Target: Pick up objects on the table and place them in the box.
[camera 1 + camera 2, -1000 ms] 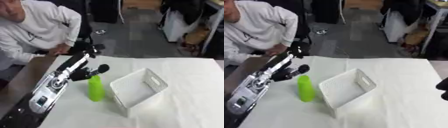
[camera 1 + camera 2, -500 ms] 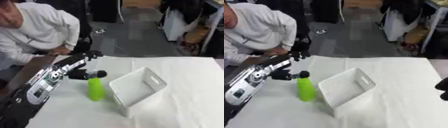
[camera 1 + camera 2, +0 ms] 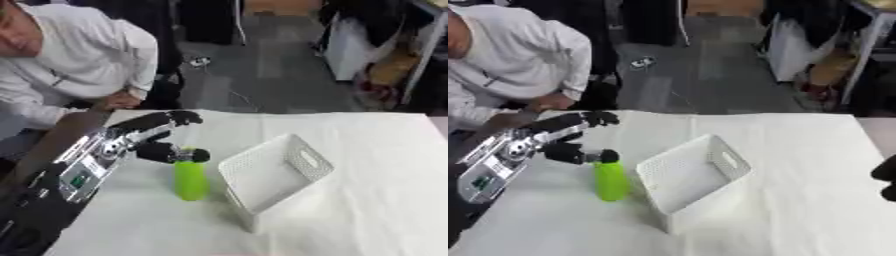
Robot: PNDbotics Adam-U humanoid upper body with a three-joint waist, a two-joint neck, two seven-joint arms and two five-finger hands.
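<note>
A bright green cup [image 3: 190, 179] stands upright on the white table, just left of a white perforated box [image 3: 278, 172] with handle slots. My left hand [image 3: 154, 136] hovers at the cup's top from the left, fingers stretched out above and the thumb's dark tip at the cup's top; the fingers are not closed round it. The box is tilted in view and I see nothing inside it. Only a dark part of my right hand [image 3: 885, 177] shows at the right edge of the right eye view.
The white tablecloth [image 3: 367, 200] covers the table to the right and front of the box. A person in a white top sits at the far left corner, one hand near the table's edge. Dark floor and furniture lie beyond the table.
My left hand has drawn back to the left and come down, its fingers now spread above the cup's top. The cup and box stay in place; the view has shifted a little.
</note>
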